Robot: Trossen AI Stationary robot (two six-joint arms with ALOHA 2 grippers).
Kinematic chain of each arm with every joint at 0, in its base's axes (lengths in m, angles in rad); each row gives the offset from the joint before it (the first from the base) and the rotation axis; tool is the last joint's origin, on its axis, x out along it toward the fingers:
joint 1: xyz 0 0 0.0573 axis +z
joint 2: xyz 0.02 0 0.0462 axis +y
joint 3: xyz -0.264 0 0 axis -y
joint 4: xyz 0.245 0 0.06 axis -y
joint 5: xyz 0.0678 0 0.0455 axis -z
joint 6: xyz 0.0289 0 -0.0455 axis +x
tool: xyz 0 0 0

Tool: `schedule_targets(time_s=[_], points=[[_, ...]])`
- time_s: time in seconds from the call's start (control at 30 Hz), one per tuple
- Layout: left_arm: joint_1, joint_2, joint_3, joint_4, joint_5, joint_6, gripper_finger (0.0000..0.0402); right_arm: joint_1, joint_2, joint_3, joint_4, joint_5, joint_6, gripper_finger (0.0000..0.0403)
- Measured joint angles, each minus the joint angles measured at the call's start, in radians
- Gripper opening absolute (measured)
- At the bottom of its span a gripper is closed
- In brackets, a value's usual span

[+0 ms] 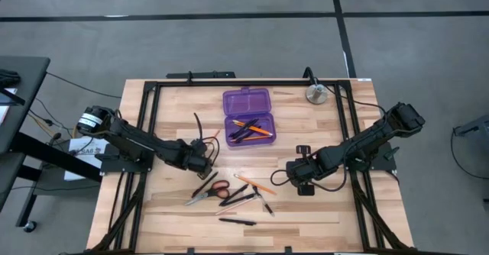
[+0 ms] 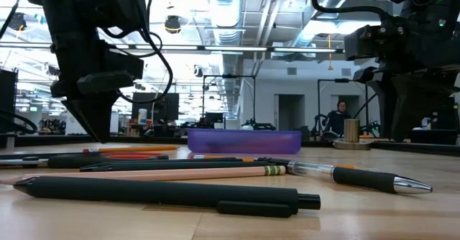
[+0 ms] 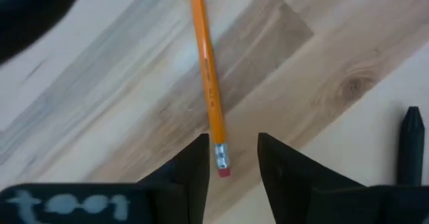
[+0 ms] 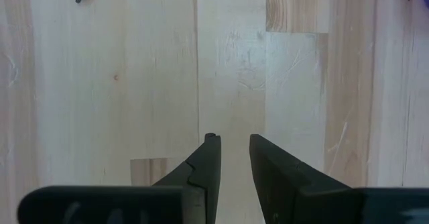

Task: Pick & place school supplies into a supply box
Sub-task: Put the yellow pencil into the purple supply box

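Observation:
The purple supply box (image 1: 247, 116) lies open at the table's far middle, its lid toward the far edge; its tray (image 1: 250, 129) holds pens and an orange pencil. Red-handled scissors (image 1: 208, 194), an orange pencil (image 1: 256, 184) and black pens (image 1: 237, 221) lie on the wood near the front. My left gripper (image 1: 206, 162) is low over the table, left of the box and open. In the left wrist view the eraser end of an orange pencil (image 3: 221, 162) lies between its fingers (image 3: 232, 140) without touching them. My right gripper (image 1: 294, 171) hovers over bare wood, open a little (image 4: 232, 138).
A round silver metal disc (image 1: 318, 95) stands at the far right corner. A black frame (image 1: 153, 110) runs along the table's edges. A black pen (image 3: 410, 143) lies beside my left gripper. In the low view a person (image 2: 338, 118) is in the room far behind the table.

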Motion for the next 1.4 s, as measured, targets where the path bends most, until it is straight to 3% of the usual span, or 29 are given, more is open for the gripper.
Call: schedule_targets(time_s=[0.3, 0.57, 0.67, 0.8, 1.03, 1.4], points=[[0.024, 0.053, -0.006, -0.006, 0.088, 0.012, 0.0122, 0.0, 0.0, 0.0, 0.0, 0.0, 0.0, 0.0076], [0.029, 0.116, 0.002, 0.005, 0.079, 0.028, 0.0118, 0.0, 0.0, 0.0, 0.003, 0.0, 0.0, 0.0076], [0.029, 0.118, 0.002, 0.0, 0.076, 0.004, 0.0091, 0.0, 0.0, 0.0, 0.003, 0.0, 0.0, 0.0076], [0.028, 0.118, 0.002, -0.002, 0.079, -0.022, 0.0021, 0.0, 0.0, 0.0, 0.003, 0.0, 0.0, 0.0076], [0.029, 0.12, 0.0, -0.011, -0.001, -0.106, 0.0008, 0.0, 0.0, 0.0, 0.003, 0.0, -0.001, 0.0076], [0.039, 0.134, -0.016, -0.033, -0.247, -0.305, 0.0002, 0.0, 0.0, 0.0, 0.003, 0.0, -0.058, 0.0076]])
